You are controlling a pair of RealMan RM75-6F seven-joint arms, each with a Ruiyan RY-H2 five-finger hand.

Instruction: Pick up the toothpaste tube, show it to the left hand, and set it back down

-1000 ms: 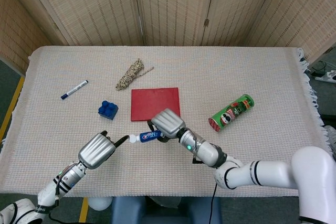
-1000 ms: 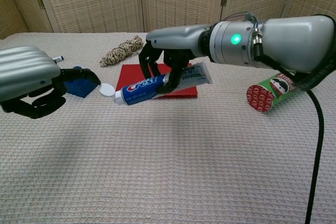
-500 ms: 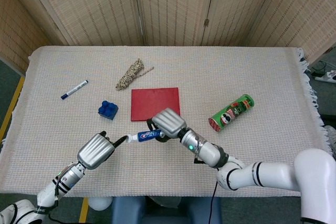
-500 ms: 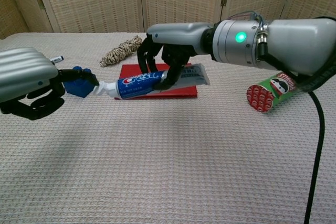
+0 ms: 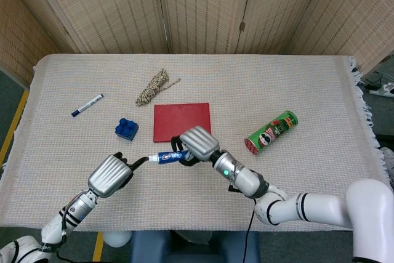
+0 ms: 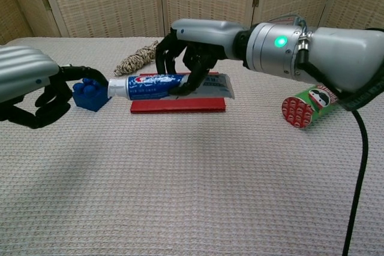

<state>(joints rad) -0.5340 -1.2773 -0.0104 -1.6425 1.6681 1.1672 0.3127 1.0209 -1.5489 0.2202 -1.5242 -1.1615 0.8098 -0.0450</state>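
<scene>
Both of your hands are up off the table (image 5: 295, 84) and meeting over its near middle. Your right hand (image 5: 196, 143) holds the toothpaste tube (image 6: 165, 85) in the air, its dark fingers (image 6: 193, 79) curled around the tube's middle, with the tube lying nearly level in the chest view. The white cap end points toward your left hand (image 5: 109, 174), and the crimped tail sticks out on the other side of the grip. Your left hand holds nothing that you can see; its fingers are bent inward, and one dark fingertip (image 6: 99, 79) reaches out to the cap, touching it or just short of it; the views do not settle which. Behind the tube on the cloth lies the red flat block (image 5: 181, 121), partly hidden by your right hand in the head view. A blue toy brick (image 5: 126, 129) sits just beyond your left hand's fingers. Farther back you have a bundle of rope (image 5: 152, 87) and a marker pen (image 5: 87, 105) near the left edge. The green chip can (image 5: 271, 132) lies on its side behind your right arm.
</scene>
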